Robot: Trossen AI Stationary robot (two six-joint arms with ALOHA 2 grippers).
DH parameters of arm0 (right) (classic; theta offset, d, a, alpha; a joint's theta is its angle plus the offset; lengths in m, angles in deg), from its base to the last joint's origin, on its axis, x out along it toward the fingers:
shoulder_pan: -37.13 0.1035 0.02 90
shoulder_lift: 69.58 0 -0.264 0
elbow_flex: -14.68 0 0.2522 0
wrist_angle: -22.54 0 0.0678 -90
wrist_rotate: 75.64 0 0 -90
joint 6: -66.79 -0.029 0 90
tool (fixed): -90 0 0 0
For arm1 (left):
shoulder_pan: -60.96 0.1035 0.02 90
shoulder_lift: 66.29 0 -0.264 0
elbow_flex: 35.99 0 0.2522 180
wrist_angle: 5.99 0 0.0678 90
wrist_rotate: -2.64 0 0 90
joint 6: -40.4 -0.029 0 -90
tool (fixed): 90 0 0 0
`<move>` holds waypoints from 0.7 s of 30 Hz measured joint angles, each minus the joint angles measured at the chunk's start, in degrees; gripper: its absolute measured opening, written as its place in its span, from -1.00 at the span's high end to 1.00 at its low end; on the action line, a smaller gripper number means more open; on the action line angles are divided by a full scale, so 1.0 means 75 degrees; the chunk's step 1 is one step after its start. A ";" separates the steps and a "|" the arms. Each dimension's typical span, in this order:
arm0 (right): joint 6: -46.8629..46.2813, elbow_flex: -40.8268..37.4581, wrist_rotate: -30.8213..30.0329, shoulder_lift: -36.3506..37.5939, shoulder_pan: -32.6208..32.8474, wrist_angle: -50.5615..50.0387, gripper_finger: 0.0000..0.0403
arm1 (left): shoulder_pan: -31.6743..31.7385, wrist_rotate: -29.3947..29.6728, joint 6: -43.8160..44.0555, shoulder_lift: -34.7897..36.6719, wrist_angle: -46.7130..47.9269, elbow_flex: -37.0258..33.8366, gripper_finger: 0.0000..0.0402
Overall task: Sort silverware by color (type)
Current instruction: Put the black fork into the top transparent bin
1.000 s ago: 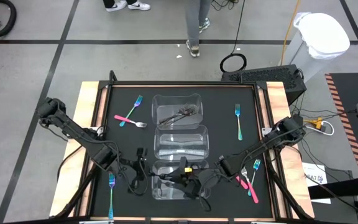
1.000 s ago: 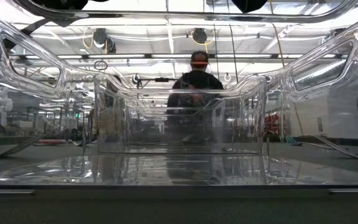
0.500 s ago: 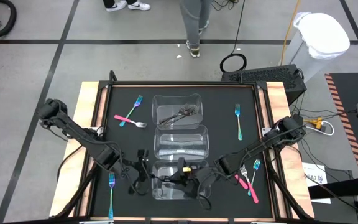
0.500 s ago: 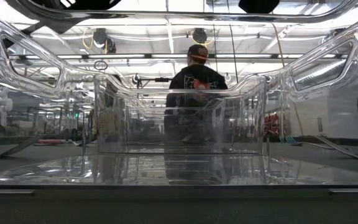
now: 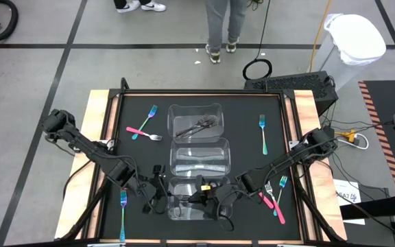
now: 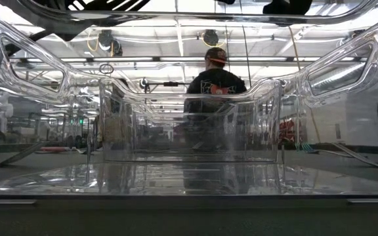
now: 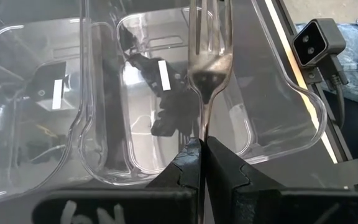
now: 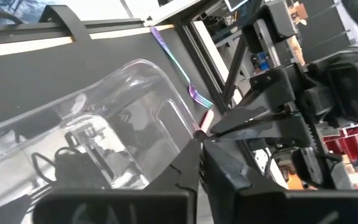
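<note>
My left gripper (image 7: 202,144) (image 5: 159,189) is shut on a dark grey fork (image 7: 210,59), just left of the near clear container (image 5: 190,200). My right gripper (image 8: 201,142) (image 5: 197,197) is shut above that same container. A small pink spot shows at its tips, and I cannot tell what it is. Dark grey forks (image 5: 201,125) lie in the far container. On the black mat lie a blue fork (image 5: 150,115) crossing a pink one (image 5: 140,130), a teal fork (image 5: 263,134), a blue fork (image 5: 123,206), and a blue fork (image 5: 280,183) beside pink ones (image 5: 274,204). My left gripper pinches the dark grey fork by its thin handle (image 7: 203,124) between the two fingers. The fork runs on along the fingers, with its tines (image 7: 211,18) pointing away from them. It is lifted clear and hangs over the clear containers.
Three clear containers stand in a row down the mat's middle, with the middle one (image 5: 199,159) between the far and near ones. A person stands beyond the table's far edge (image 6: 215,85). The wooden table border (image 5: 101,123) frames the mat.
My left gripper, still holding the fork, has moved a little toward the table's right and near edge, closer to the near container. The person beyond the far edge has shifted sideways.
</note>
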 joint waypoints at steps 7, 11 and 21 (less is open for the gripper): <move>-0.0091 0.0000 -0.0069 0.0000 -0.0013 -0.0011 0.99 | 0.0003 0.0159 -0.0199 0.0000 0.0018 0.0000 0.93; -0.0091 -0.0003 -0.0147 0.0000 -0.0013 0.0095 0.99 | -0.0005 0.0432 -0.0206 0.0000 -0.0015 -0.0003 0.81; -0.0055 -0.0003 -0.0790 0.0015 0.0017 0.0189 1.00 | -0.0237 0.1452 -0.0560 0.0006 -0.0236 -0.0002 0.26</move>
